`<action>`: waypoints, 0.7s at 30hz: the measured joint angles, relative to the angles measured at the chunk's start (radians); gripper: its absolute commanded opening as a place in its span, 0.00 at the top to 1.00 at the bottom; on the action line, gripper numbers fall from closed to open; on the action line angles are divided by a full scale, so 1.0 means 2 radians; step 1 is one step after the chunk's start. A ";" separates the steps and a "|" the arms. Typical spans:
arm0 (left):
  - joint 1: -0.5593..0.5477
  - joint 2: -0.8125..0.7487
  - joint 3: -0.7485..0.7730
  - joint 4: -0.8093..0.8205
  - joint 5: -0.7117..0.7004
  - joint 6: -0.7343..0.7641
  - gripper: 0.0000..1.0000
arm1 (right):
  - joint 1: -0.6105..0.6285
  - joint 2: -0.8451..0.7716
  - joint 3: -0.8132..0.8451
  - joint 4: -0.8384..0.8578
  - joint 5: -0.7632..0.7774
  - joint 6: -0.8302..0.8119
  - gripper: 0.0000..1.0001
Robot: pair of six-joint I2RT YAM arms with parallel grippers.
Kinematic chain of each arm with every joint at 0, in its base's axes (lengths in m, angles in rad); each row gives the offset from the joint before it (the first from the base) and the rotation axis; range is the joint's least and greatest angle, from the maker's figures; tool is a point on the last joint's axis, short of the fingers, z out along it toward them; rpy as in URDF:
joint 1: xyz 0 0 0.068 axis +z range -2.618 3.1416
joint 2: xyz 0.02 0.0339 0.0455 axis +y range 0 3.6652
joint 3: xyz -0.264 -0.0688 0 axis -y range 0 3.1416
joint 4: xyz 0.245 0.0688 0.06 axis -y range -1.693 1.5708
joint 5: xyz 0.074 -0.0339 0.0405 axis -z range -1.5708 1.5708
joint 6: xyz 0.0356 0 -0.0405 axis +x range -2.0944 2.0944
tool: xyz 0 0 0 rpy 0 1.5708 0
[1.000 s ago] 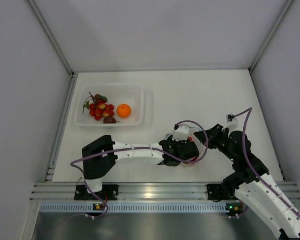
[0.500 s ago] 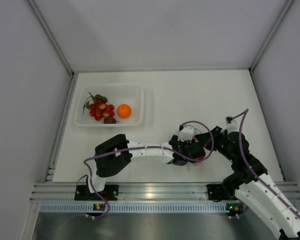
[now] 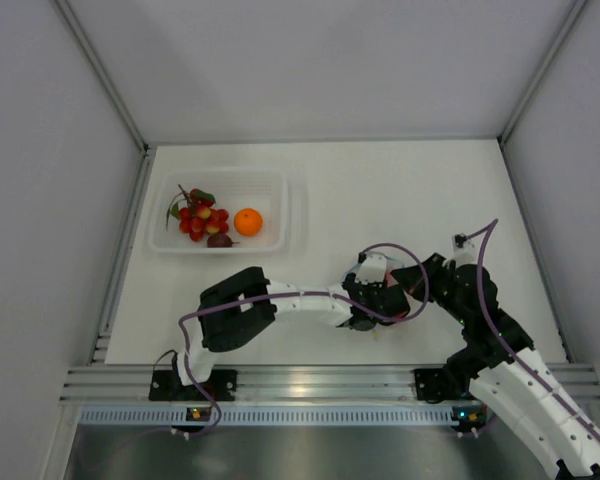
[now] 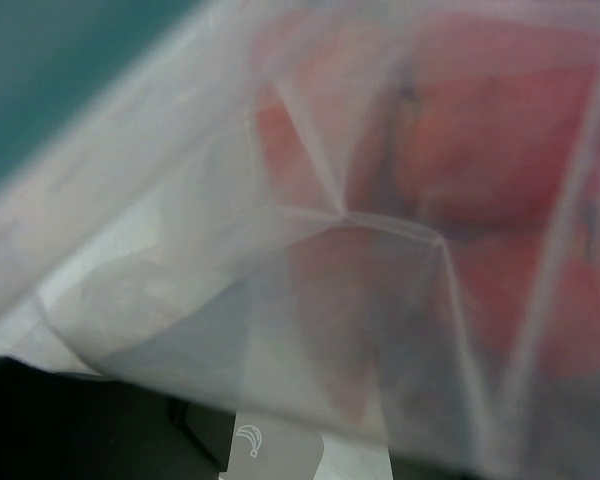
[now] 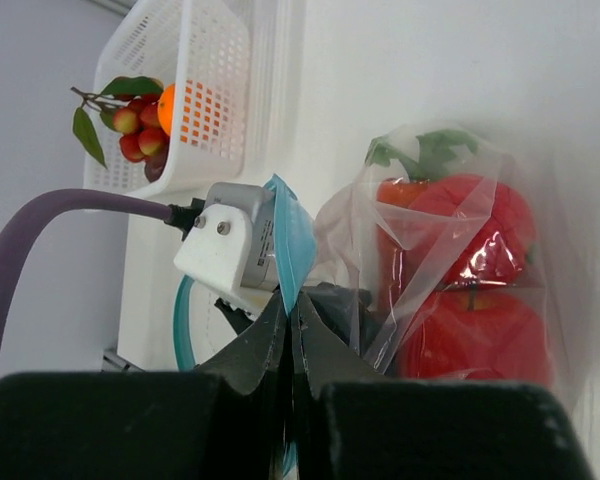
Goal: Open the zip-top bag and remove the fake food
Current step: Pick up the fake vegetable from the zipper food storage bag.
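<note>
Fingers of the right gripper (image 5: 290, 315) pinch tight on the teal strip (image 5: 293, 250) of the zip-top bag (image 5: 420, 200); left gripper (image 3: 372, 312) presses into it, spread unclear, tiny curl logo (image 4: 248, 440) showing.

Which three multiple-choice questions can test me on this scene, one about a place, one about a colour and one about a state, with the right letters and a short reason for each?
1. Where does the orange lie?
A. inside the zip-top bag
B. in the white basket, beside the berry cluster
C. on the table

2. What colour is the zip strip of the bag?
A. yellow
B. black
C. teal-blue

3. In what state is the right hand?
A. shut on the zip strip
B. open above the basket
C. shut on the orange

Answers:
1 B: the top view shows the orange inside the basket, next to the berries.
2 C: the right wrist view shows a teal-blue strip.
3 A: in that view its two fingers meet on the strip.
</note>
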 measured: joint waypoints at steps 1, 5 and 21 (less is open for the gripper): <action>0.001 -0.002 -0.003 0.003 0.000 0.001 0.44 | 0.000 0.000 0.000 0.000 -0.002 0.000 1.00; 0.006 -0.012 -0.014 0.003 0.006 0.006 0.48 | 0.000 0.002 0.000 0.000 -0.015 0.000 1.00; -0.001 -0.032 -0.015 -0.013 0.020 0.025 0.57 | 0.000 0.009 -0.006 0.018 -0.027 0.002 1.00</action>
